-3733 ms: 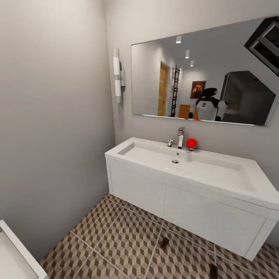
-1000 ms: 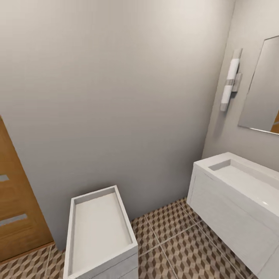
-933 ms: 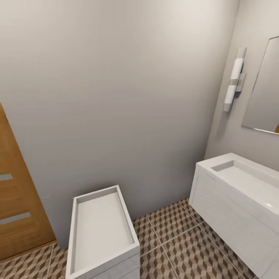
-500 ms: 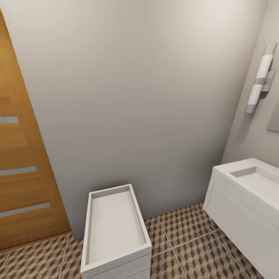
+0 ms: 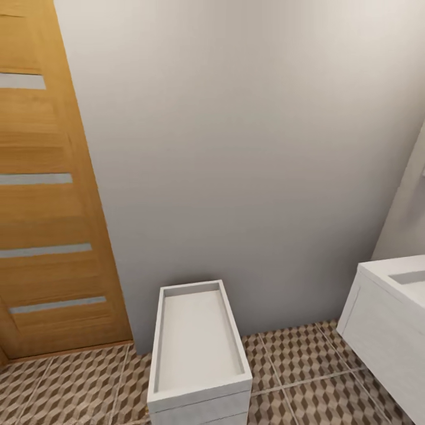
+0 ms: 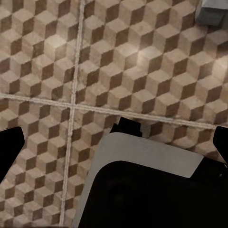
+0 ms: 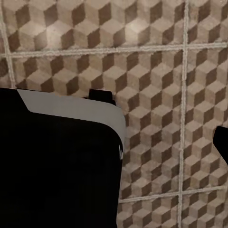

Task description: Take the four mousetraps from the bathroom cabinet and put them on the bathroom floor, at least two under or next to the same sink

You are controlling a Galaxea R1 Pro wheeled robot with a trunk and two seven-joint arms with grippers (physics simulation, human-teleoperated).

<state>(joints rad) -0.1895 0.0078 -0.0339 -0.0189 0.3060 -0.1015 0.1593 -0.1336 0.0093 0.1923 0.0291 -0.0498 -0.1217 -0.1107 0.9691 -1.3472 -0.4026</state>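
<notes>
The left hand (image 6: 118, 147) is spread wide. Its two dark fingertips (image 6: 10, 152) sit at opposite edges of the left wrist view and both are cut off there, with nothing between them. Straight below this hand lies the bathroom floor (image 6: 142, 61), its cube-patterned tiles crossed by pale grout lines. Much of the floor under the hand is hidden by the robot's own body (image 6: 152, 194), a grey-edged black mass between the camera and the tiles. Beyond the hand, a small grey object (image 6: 213, 12) is clipped by the picture's corner and cannot be made out.

The right hand (image 7: 114, 145) is harder to read. One dark finger (image 7: 222, 142) shows far out at the picture's edge, which suits a wide-spread hand. The other finger is lost against the black bulk of the robot body (image 7: 52, 171), which covers nearly half of the view. The same patterned floor (image 7: 156, 61) lies beneath this hand, and nothing is held in it.

In the head view, the sink (image 5: 383, 319) shows on the right hand's side as one white corner. Its basin and vanity front are cut off by the picture's edge. On the left hand's side stands an orange-brown door (image 5: 53, 206) with pale horizontal strips, also cut off. Between them, against a plain grey wall (image 5: 248, 147), stands a small white unit (image 5: 200, 410) with a raised rim around its flat top. Its front runs out of the picture at the bottom. The floor (image 5: 307, 354) reaches from the unit to the sink and passes under the vanity.
</notes>
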